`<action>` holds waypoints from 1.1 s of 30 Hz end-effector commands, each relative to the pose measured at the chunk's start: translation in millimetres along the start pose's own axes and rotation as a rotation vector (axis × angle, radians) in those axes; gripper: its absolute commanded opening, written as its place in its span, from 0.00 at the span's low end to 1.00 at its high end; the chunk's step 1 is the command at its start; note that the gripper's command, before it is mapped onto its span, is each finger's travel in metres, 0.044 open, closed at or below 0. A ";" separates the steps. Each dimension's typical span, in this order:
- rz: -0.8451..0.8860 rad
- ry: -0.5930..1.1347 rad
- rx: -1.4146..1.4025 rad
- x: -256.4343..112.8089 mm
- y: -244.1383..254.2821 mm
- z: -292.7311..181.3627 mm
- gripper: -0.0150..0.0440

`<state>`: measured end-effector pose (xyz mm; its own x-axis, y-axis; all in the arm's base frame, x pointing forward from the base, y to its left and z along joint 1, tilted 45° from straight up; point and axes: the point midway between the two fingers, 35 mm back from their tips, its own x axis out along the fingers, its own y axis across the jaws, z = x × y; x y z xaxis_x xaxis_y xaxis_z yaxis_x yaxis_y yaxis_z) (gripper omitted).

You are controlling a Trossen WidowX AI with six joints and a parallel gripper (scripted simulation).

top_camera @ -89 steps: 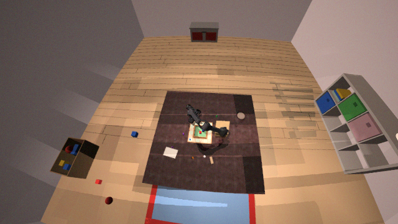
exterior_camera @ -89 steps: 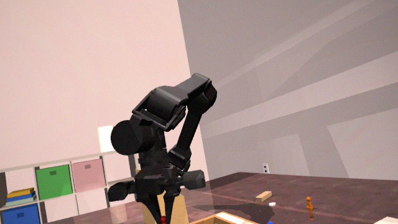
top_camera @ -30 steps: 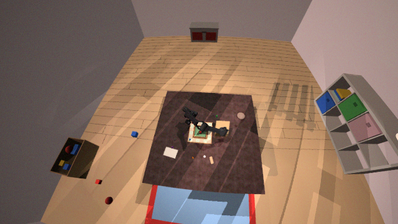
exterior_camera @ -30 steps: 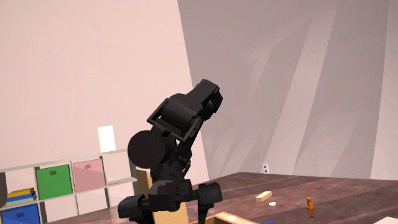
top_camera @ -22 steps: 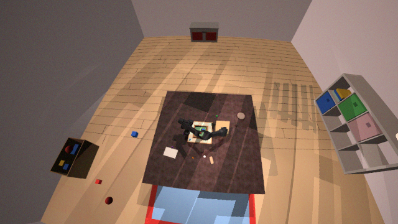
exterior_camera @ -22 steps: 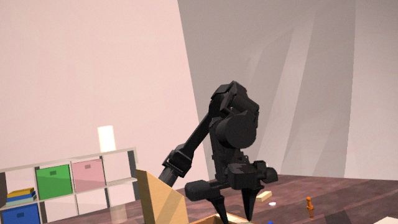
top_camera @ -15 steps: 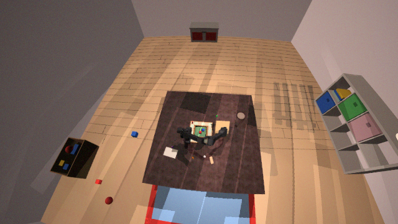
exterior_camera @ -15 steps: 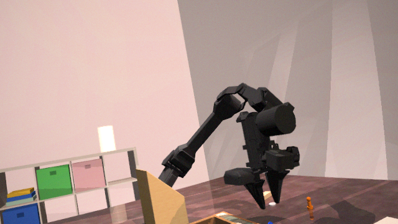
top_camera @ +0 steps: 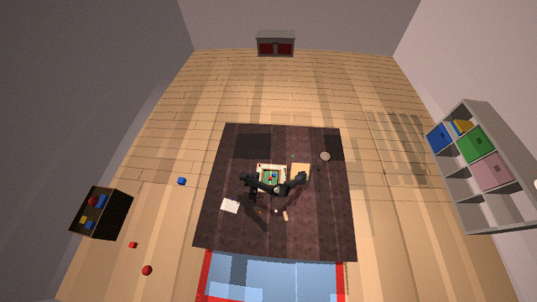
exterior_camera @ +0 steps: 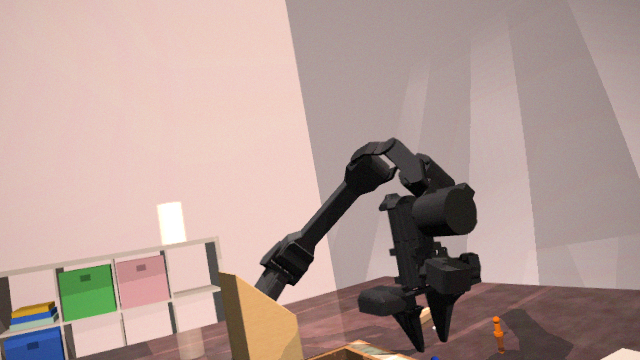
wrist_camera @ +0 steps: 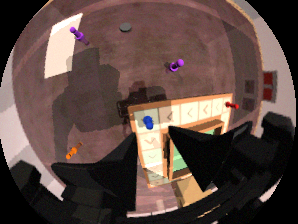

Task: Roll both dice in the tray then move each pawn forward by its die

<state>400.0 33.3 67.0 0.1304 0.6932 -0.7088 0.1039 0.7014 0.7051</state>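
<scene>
The red die (top_camera: 270,179) and the blue die (top_camera: 274,175) lie in the green-floored tray (top_camera: 266,174) (wrist_camera: 182,162) in the middle of the board (top_camera: 273,166) (wrist_camera: 190,112). Neither number is readable. The red pawn (top_camera: 259,165) (wrist_camera: 232,105) is at the board's far corner. The blue pawn (wrist_camera: 148,122) stands on the corner square nearest the fingers; its head shows in the exterior view (exterior_camera: 435,358). Arrows on the squares between them point from the red pawn's corner towards the blue pawn, then down the side. My gripper (exterior_camera: 432,345) (wrist_camera: 152,132) is open and empty, above and close to the blue pawn.
An orange pawn (top_camera: 259,212) (exterior_camera: 498,334) (wrist_camera: 74,150) stands off the board. Two purple pawns (wrist_camera: 176,65) (wrist_camera: 79,35) stand beyond the board, one near the white sheet (top_camera: 230,205) (wrist_camera: 57,55). A wooden block (top_camera: 285,216) (exterior_camera: 425,315) and a round disc (top_camera: 325,156) lie farther off.
</scene>
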 end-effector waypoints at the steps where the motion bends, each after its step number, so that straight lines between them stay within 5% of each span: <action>1: 0.002 0.004 0.006 6.4 -0.3 -1.0 0.59; 23: 0.004 0.004 0.006 40.0 0.7 -1.6 0.59; 28: 0.004 0.004 0.006 40.0 0.7 -1.6 0.37; 33: 0.004 0.004 0.006 40.0 0.7 -1.6 0.31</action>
<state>403.7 61.3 39.4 0.1268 0.6956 -0.7072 0.1064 0.6993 0.7069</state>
